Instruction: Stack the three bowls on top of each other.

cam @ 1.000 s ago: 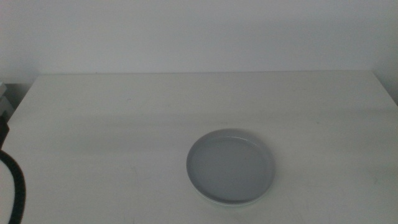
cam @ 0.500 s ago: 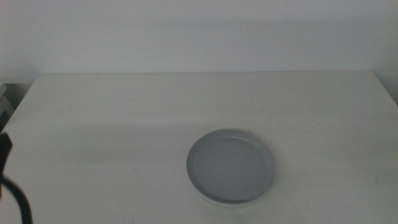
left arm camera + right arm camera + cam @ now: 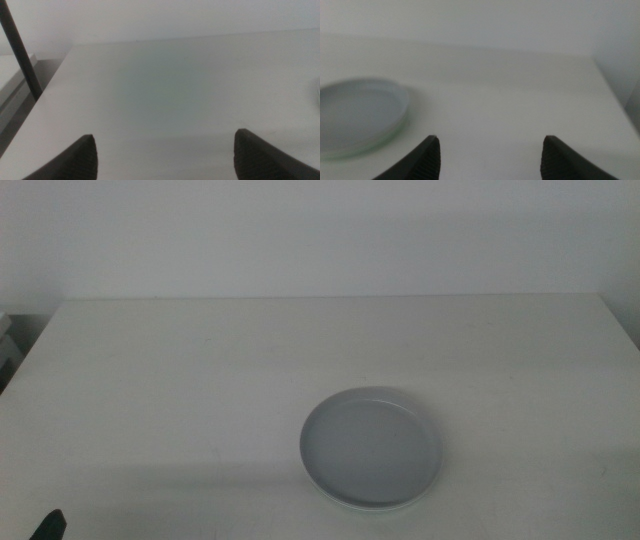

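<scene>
Left claw [image 3: 162,155] hangs released over bare bench [image 3: 200,360] at the near-left corner; only a dark sliver of it shows at the bottom edge of the middle view now. A second ago its arm and cable sat higher up that left edge, so it has pulled back. Right claw [image 3: 490,155] is released too, beside the stack. Bowls: grey-blue bowl [image 3: 371,447] on top, with a pale mint-green rim [image 3: 395,131] under it; white one not discernible. Looks stacked, so likely done. Nothing else on the bench, nothing in the way.
</scene>
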`<state>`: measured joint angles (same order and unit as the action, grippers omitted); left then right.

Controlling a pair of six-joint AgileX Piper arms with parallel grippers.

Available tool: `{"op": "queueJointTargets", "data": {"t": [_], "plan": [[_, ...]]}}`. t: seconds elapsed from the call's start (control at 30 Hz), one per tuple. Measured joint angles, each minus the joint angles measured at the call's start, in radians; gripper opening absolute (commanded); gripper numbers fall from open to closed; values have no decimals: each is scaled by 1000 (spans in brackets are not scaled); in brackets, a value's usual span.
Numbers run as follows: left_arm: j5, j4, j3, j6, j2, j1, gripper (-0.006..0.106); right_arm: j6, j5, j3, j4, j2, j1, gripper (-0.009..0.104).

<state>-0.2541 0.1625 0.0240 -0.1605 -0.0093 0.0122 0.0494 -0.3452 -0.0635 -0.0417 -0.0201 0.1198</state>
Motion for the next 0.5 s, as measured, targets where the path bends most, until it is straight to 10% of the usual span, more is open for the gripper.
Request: {"op": "queueJointTargets", "data": {"t": [0.5], "plan": [[34, -34, 6, 0, -5, 0, 105, 0, -16, 92, 1, 29, -9, 52]]}}
